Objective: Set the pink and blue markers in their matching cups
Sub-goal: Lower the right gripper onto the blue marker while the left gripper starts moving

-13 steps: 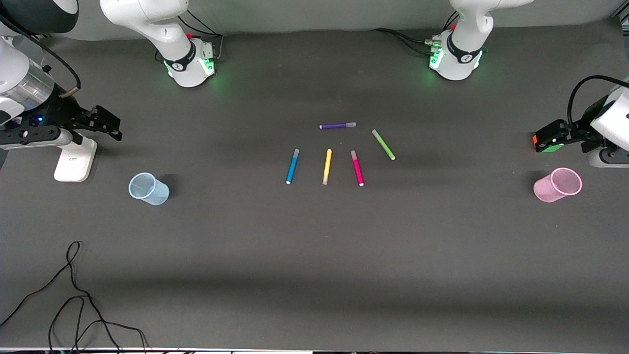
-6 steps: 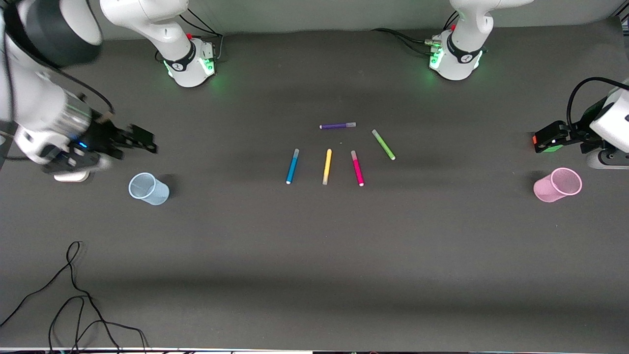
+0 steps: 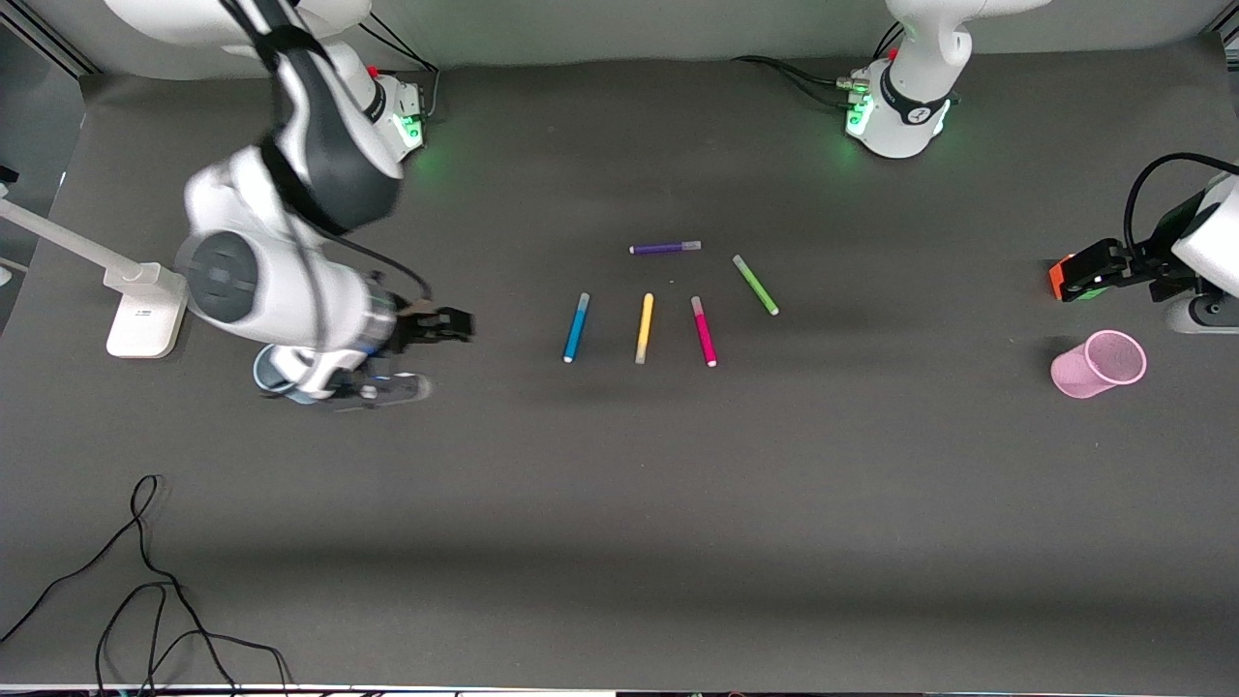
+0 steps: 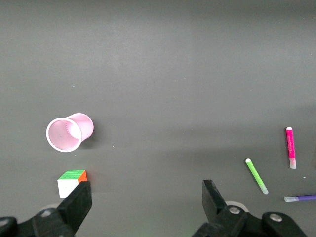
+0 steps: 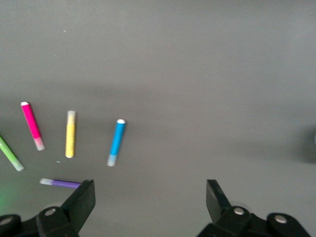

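The blue marker (image 3: 576, 327) and the pink marker (image 3: 704, 331) lie in a row mid-table with a yellow pen between them. Both show in the right wrist view, blue (image 5: 116, 141) and pink (image 5: 31, 125). My right gripper (image 3: 450, 324) is open and empty over bare table between the pale blue cup (image 3: 266, 373) and the blue marker; it shows in its wrist view (image 5: 150, 197). The right arm hides most of the blue cup. The pink cup (image 3: 1099, 364) stands at the left arm's end and shows in the left wrist view (image 4: 69, 133). My left gripper (image 3: 1089, 263) waits open near it (image 4: 146, 200).
A yellow pen (image 3: 645, 328), a green pen (image 3: 755, 285) and a purple pen (image 3: 665, 248) lie by the markers. A puzzle cube (image 4: 71, 180) sits beside the pink cup. A white stand (image 3: 145, 310) is at the right arm's end. Black cables (image 3: 145, 581) lie near the front camera.
My right arm has swung from the table's end over the blue cup toward the markers, and now covers most of that cup. The left arm has barely moved.
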